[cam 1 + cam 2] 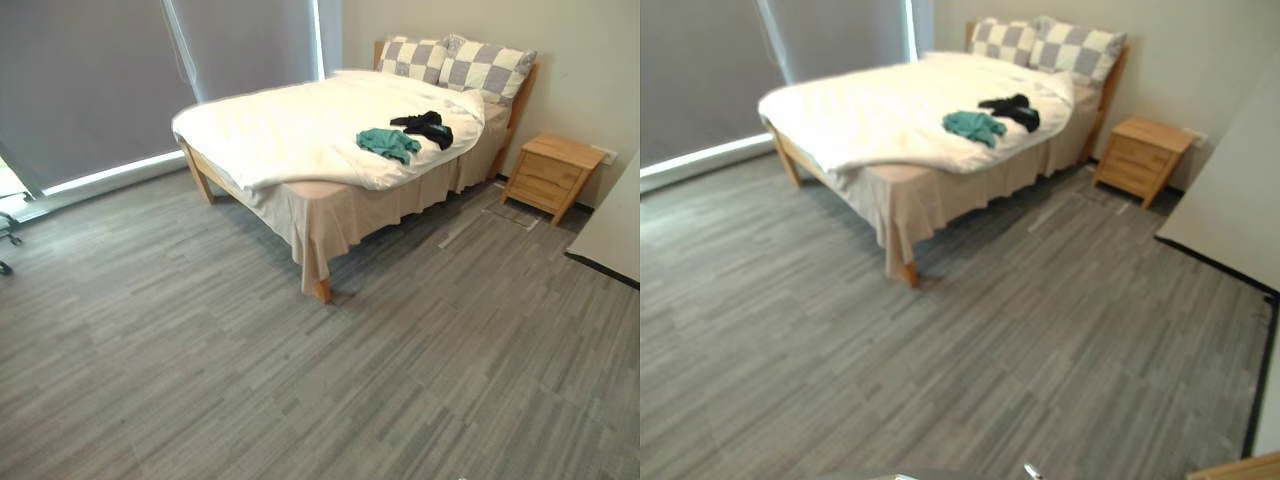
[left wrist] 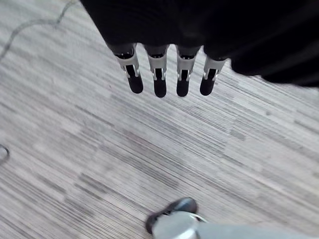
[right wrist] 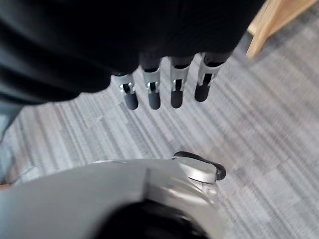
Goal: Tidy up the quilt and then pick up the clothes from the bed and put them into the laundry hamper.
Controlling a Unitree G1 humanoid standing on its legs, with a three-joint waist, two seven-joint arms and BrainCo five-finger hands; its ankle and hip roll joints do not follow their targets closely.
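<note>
quilt (image 1: pixel 300 125): rumpled, foot corner of bed (image 1: pixel 330 205) bare | green (image 1: pixel 388 144) and black clothes (image 1: pixel 425 127): on quilt near right edge | left hand (image 2: pixel 159 74), right hand (image 3: pixel 164 84): fingers straight, empty, over floor | nothing done yet

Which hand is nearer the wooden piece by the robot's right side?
Right. The right hand hangs open with the wooden piece just past its fingers; the left hand hangs open over floor on the other side.
</note>
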